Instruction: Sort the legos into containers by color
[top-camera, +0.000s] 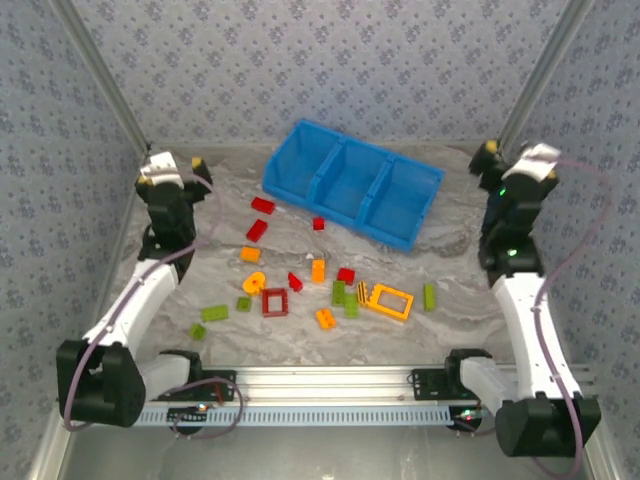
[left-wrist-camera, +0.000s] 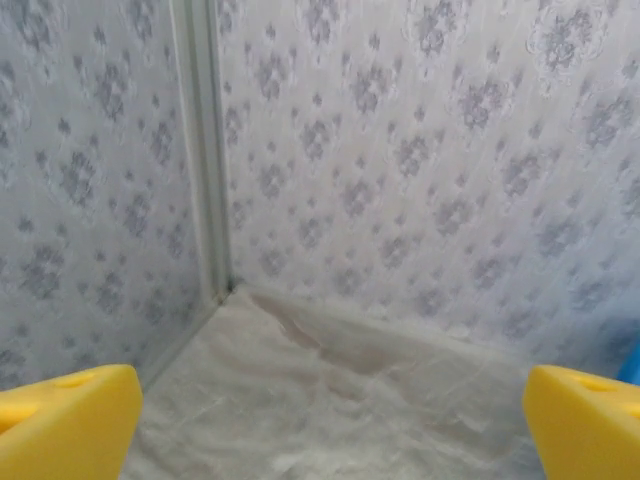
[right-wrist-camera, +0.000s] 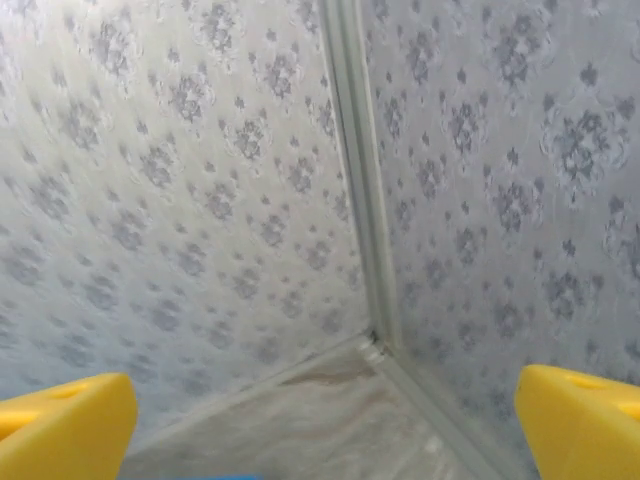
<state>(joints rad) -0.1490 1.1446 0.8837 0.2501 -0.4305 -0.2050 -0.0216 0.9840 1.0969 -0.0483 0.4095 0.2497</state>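
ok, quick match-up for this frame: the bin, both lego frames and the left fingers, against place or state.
1 blue bin
2 red frame
3 yellow frame
4 left fingers

a open, nothing between them
b right of centre, beside green bricks
c far side of the table
d left of centre, next to an orange brick

Pairs: 1-c, 2-d, 3-b, 4-a

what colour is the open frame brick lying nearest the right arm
Orange-yellow. The frame brick shows best in the top external view.
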